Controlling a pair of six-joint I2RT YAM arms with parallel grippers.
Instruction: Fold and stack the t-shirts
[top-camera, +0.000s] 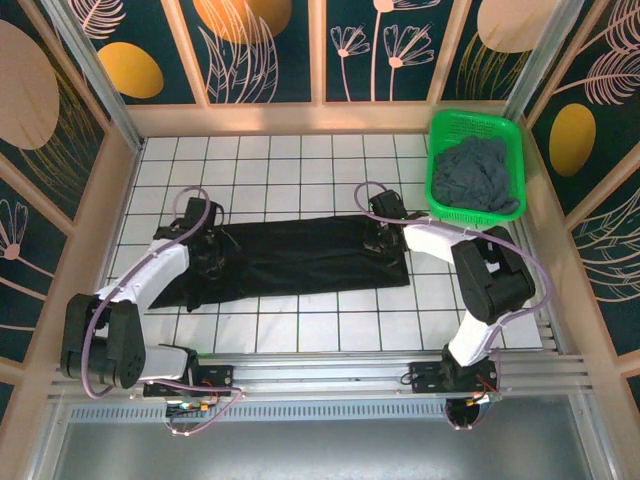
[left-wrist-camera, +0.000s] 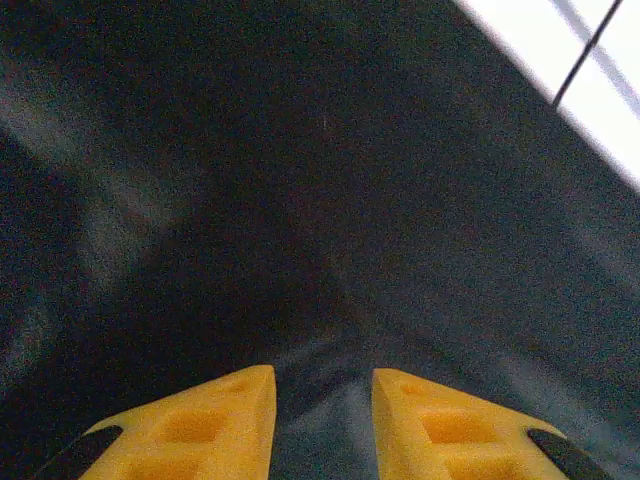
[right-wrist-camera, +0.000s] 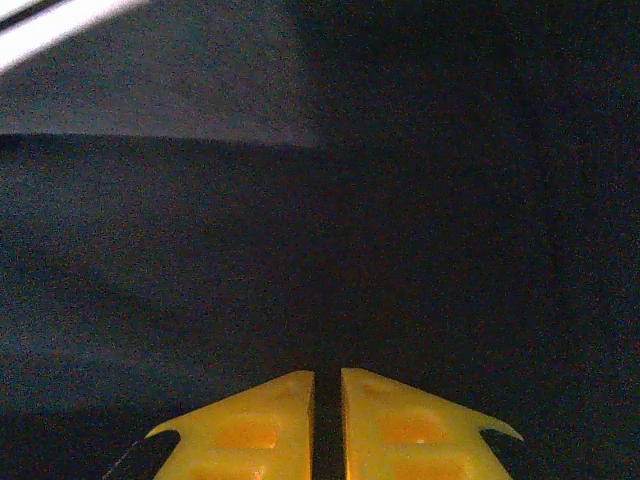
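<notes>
Closest in, left gripper (left-wrist-camera: 322, 374): yellow fingers apart, low over the left end of the black t-shirt (top-camera: 300, 255), with nothing in the gap. Next, right gripper (right-wrist-camera: 327, 376): fingers almost together, only a thin slit between them, too dark to tell whether cloth sits in it; it is down at the shirt's right end. The shirt lies spread as a long band across the middle of the white tiled surface (top-camera: 280, 170). Far right corner: grey-blue t-shirt (top-camera: 478, 175) crumpled inside the green basket (top-camera: 436, 170).
</notes>
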